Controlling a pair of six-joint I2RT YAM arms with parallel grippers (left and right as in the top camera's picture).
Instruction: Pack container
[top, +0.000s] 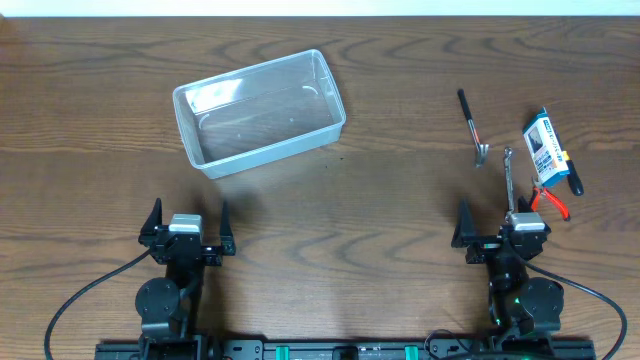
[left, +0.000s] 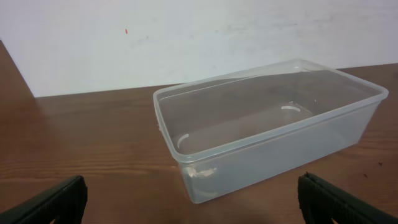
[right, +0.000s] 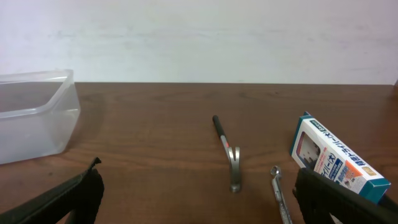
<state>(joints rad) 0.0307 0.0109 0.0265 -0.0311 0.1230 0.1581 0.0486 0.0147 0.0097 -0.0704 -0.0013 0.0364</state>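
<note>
Overhead, both arms sit folded low at the near edge of the worktop (top: 380, 220), wrists pointing toward the far side. The left end effector (top: 189, 221) is released, jaws spread wide, facing the clear container (top: 260, 112), which rests well apart at far left. The right end effector (top: 503, 224) is likewise spread and ungripped, with a wrench (top: 509, 178) just ahead and a small hammer (top: 473, 127) beyond it.

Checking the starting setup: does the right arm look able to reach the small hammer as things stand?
Probably yes. The right gripper is open and faces the hammer, with nothing lying between them; the wrench lies just to the hammer's right.
</note>
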